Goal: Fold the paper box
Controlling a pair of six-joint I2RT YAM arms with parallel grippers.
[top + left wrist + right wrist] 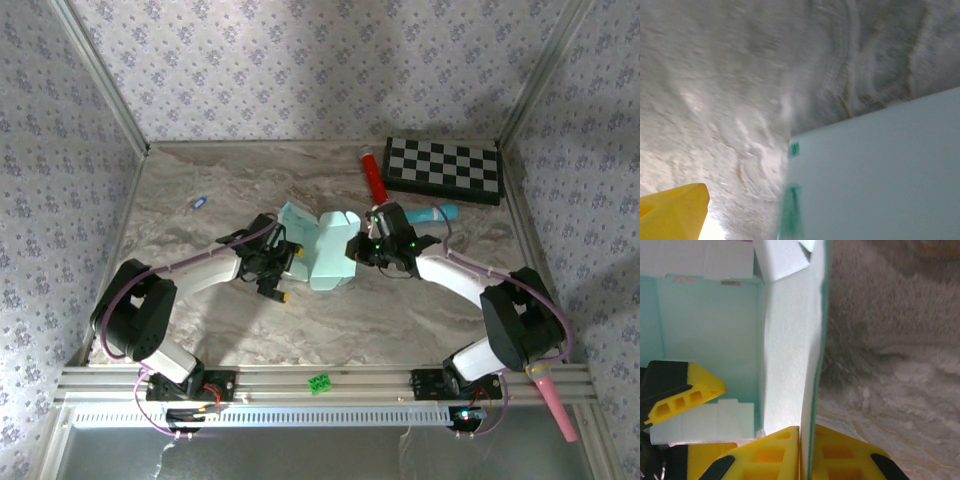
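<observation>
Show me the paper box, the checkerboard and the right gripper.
paper box (328, 260), top view, its large panel.
checkerboard (443, 168), top view, board's middle.
right gripper (807, 434), right wrist view, between its fingertips.

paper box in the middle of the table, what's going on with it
Two robot arms are folding the mint-green paper box on the table. The right gripper is pinched shut on one upright wall of the box. The left gripper sits open at the box's left side. The box is only partly formed, with flaps not yet tucked in.
</observation>
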